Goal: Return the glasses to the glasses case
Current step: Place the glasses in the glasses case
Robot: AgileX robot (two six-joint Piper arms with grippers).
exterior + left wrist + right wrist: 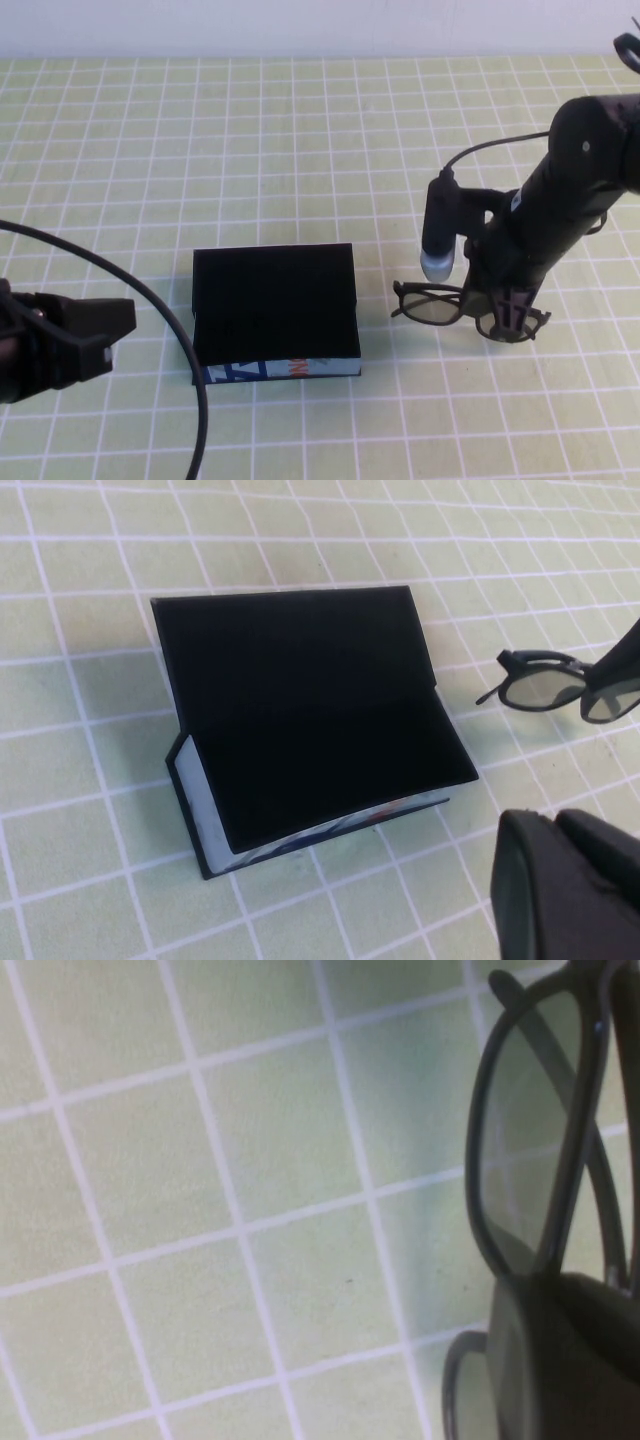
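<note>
1. Green-and-white gridded covering stretched across the whole tabletop (300, 120), running up to a pale wall at the far edge.
2. The glasses case (275, 310) sat slightly toward 7 o'clock from the middle of the tabletop, lying open with its black interior facing up.
3. Its light blue side band with dark blue and orange print ran along the edge nearest the robot.
4. The glasses (440, 303) were held above the tabletop at 3 o'clock from the case, near it but apart, with a strip of bare grid between them.
5. Seen from the left wrist, the glasses (560, 685) showed one see-through lens clearly, with the other partly hidden behind the right arm.
6. The right tool (508, 312) was at the glasses' outer half, the end farthest from the case, its fingers closed on the frame.
7. From the right wrist, the black frame (540, 1150) lay directly against the dark tool body.
8. The left tool (95, 330) hovered at 9 o'clock from the case, well clear of it, and it was closed.
</note>
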